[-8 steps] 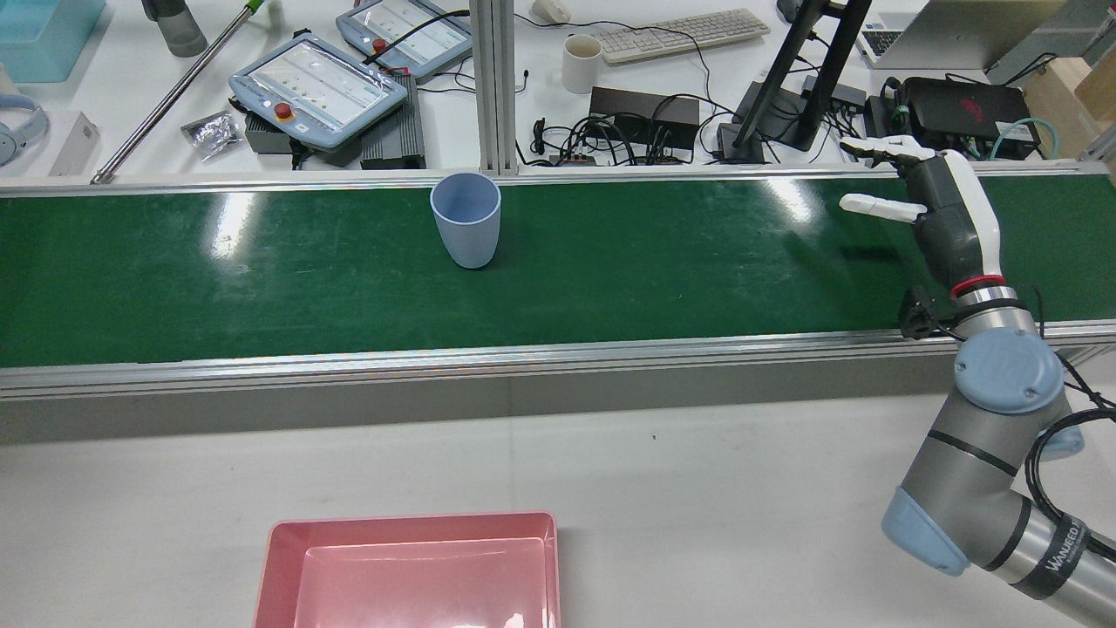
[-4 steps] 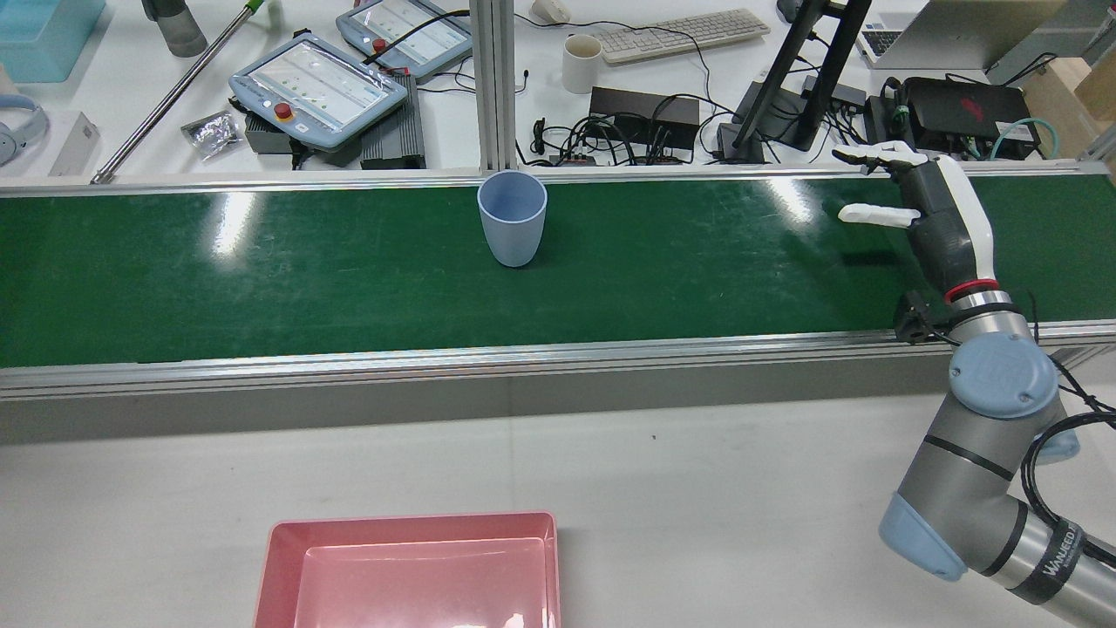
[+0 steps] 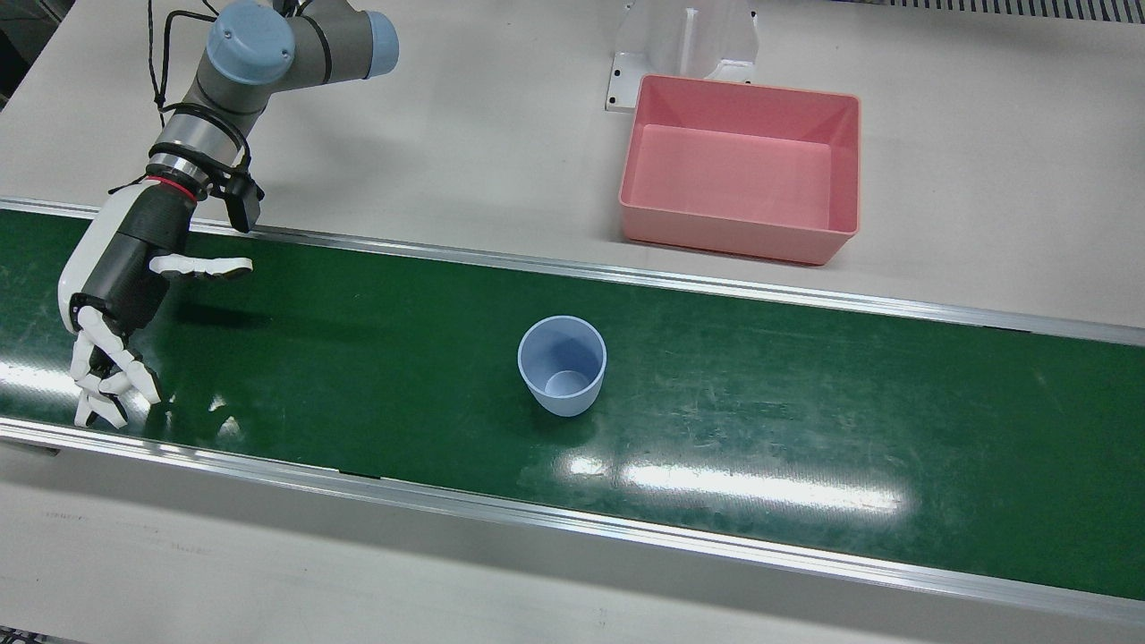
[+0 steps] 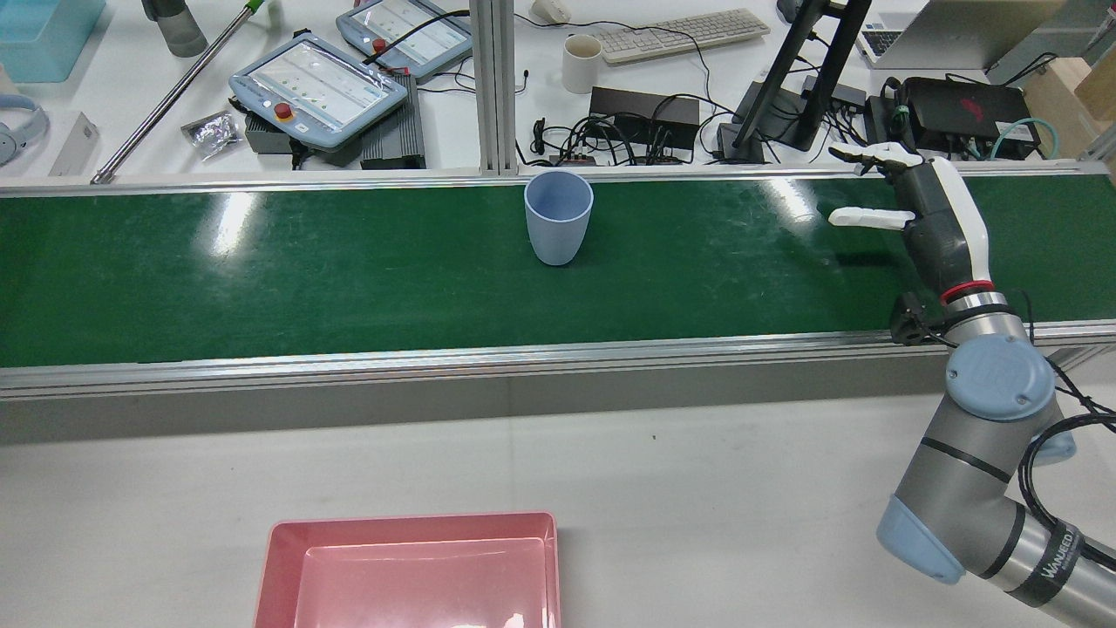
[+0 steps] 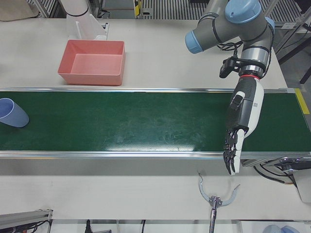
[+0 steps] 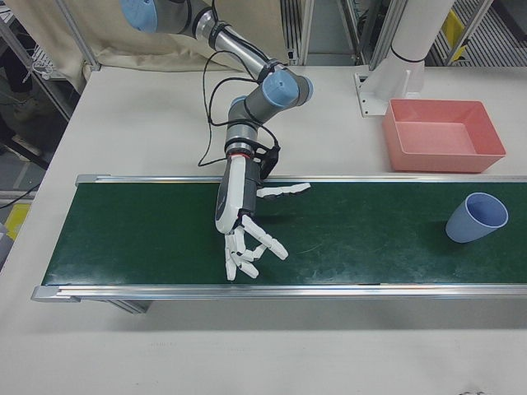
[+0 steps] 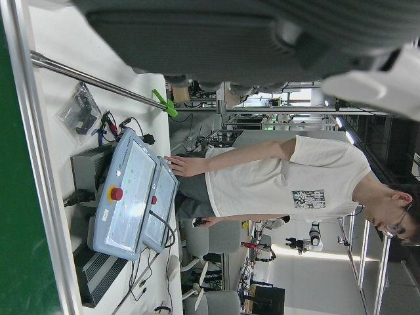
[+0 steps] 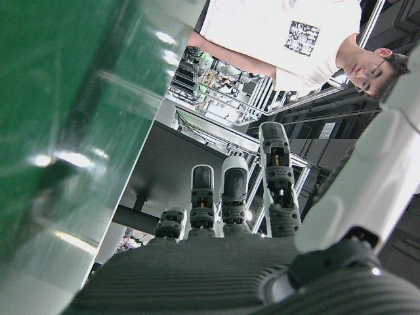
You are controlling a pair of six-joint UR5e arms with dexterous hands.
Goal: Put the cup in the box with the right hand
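A light blue cup stands upright and empty on the green conveyor belt. It also shows in the rear view, the left-front view and the right-front view. My right hand is open, fingers spread, held over the belt well to the cup's right in the rear view; it also shows in the front view and the right-front view. The pink box sits empty on the white table beside the belt. My left hand is open over the belt's far end.
Beyond the belt is a cluttered bench with teach pendants, a white mug, cables and a monitor stand. A white pedestal stands behind the box. The belt has raised aluminium rails on both sides.
The cup has travelled to the right along the belt in the rear view, closer to my right hand. My right hand has barely moved and stayed open.
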